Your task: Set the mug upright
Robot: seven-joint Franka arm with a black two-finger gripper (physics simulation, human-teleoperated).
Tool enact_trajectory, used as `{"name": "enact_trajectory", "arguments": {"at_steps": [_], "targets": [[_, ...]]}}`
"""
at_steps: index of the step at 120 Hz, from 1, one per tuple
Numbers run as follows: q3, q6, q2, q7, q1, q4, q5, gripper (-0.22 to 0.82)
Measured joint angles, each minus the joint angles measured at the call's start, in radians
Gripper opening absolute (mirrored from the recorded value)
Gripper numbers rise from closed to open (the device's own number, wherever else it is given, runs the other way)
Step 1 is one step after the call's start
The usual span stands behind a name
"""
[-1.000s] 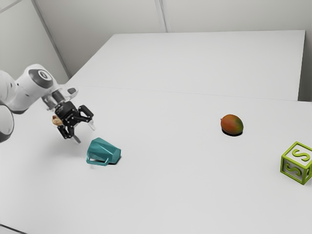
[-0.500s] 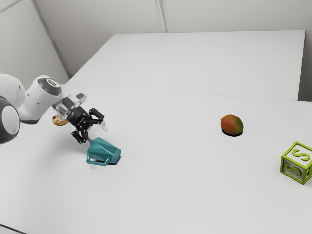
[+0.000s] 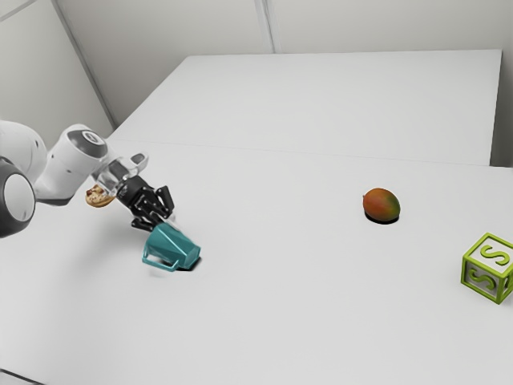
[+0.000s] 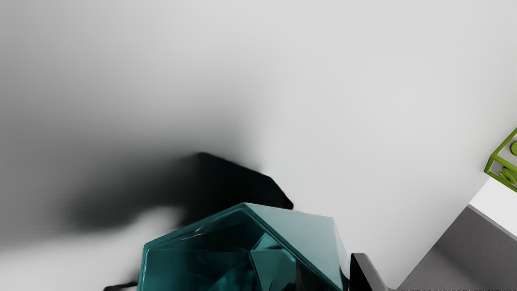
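Note:
The teal mug (image 3: 175, 247) lies on its side on the white table, its open end toward the hand and its handle toward the exterior view's lower left. My gripper (image 3: 164, 222) is at the mug's open end, closed on its wall. In the wrist view, the faceted mouth of the mug (image 4: 299, 230) faces the camera. There my gripper (image 4: 334, 276) has one dark finger inside the mouth and the other against the outside of the wall. The inner fingertip is partly hidden by the rim.
A mango (image 3: 381, 205) rests well off toward the exterior view's right. Farther right stands a green-edged letter block (image 3: 490, 268), also in the wrist view as a block (image 4: 503, 163) near the table's edge. A pastry-like item (image 3: 99, 196) lies behind the hand.
My hand has moved down and toward the exterior view's right to the mug, and its fingers have closed on the wall. The mug has shifted very slightly.

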Motion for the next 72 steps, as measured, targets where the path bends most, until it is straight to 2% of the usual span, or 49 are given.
{"name": "enact_trajectory", "arguments": {"at_steps": [19, 40, 72], "targets": [[-0.016, 0.002, -0.004, -0.009, -0.002, 0.004, 0.005, -0.14], [-0.030, 0.009, -0.022, -0.026, -0.008, 0.003, 0.024, -0.17], [-0.064, 0.057, -0.177, -0.063, -0.081, -0.008, 0.220, -0.18]]}}
